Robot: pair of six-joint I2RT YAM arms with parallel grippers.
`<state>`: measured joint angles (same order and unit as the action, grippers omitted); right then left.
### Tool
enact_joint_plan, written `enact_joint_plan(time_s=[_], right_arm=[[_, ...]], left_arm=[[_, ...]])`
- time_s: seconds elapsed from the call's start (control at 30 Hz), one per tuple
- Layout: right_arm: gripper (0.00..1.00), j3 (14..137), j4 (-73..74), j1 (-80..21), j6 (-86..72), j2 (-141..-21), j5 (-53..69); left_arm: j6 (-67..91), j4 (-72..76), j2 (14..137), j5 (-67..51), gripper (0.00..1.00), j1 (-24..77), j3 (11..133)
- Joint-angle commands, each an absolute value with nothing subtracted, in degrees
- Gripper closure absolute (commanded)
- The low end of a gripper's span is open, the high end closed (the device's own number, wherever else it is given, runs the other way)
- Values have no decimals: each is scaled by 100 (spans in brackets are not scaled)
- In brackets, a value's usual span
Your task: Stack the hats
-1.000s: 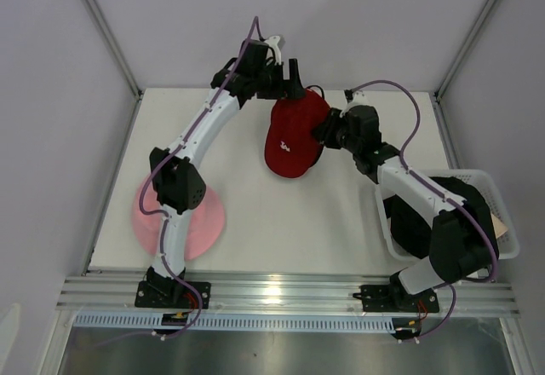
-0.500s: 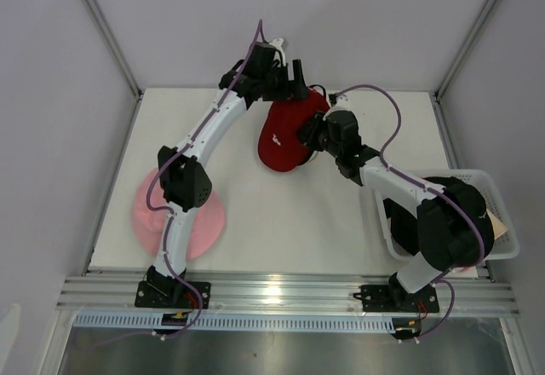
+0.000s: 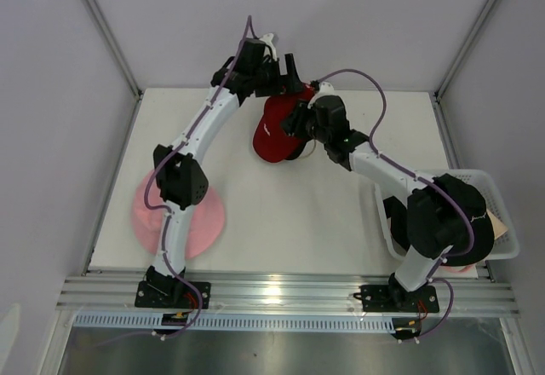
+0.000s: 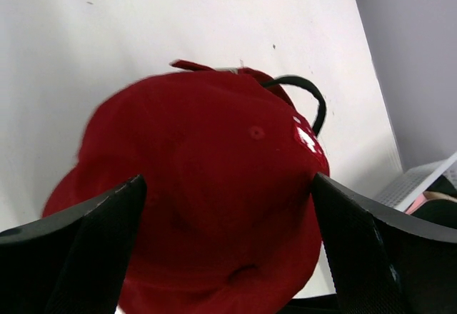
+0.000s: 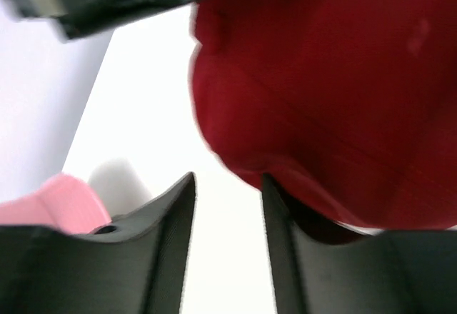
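Matte white table [image 3: 281, 213] spanning the scene. Round, floppy pink bucket hat [image 3: 204, 222] lying flat at near left. White mesh basket [image 3: 494, 179] sitting at the right edge. Domed, crumpled red cloth cap [image 3: 271, 136] in the air at far centre. Left gripper [image 4: 227, 182] straddling its crown, jaws wide. Right gripper [image 5: 227, 177] nosing the cap's edge, jaws partly apart, gap showing bare table.

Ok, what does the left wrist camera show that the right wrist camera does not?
Only the left wrist view shows a corner of the white basket, a black loop behind the cap, and the left claw, its fingers spread wide on either side of the cap. Only the right wrist view shows the pink hat and the right claw, its fingers a narrow gap apart with bare table between them. Both show the red cap and the white table.
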<state>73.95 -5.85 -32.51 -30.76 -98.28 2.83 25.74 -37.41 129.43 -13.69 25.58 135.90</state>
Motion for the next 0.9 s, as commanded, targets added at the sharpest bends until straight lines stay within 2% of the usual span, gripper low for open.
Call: enact_joint_plan(time_s=[0.0, 0.1, 0.3, 0.37, 0.47, 0.6, 0.7, 0.87], right_arm=[[52, 8521, 515, -3270, -2201, -9204, 606], [43, 8841, 1458, -3147, -1768, -8713, 536], [40, 8684, 1573, -1680, -1908, -8051, 1301], [34, 8849, 1626, -1364, -1732, -8287, 1204], [32, 9541, 1854, -1073, -1582, -9103, 1431], [31, 10352, 1960, -1002, -1424, -10097, 1819], [31, 10677, 1977, -984, -1441, -10634, 2021], [32, 10679, 1951, -984, -1450, -11065, 2416]], left_arm=[[2786, -3560, 12139, -1521, 1, 2286, 13974], [2830, -3481, 11840, -1477, 0, 2180, 14142], [2997, -3262, 10865, -1038, 0, 2057, 13739], [3006, -3191, 10549, -976, 0, 2057, 13458], [2936, -3348, 10389, -1028, 0, 2065, 13351], [2813, -3778, 10275, -1063, 0, 2065, 13070], [2716, -3779, 10038, -1177, 1, 2074, 12352], [2602, -3753, 9721, -1116, 1, 2083, 11629]])
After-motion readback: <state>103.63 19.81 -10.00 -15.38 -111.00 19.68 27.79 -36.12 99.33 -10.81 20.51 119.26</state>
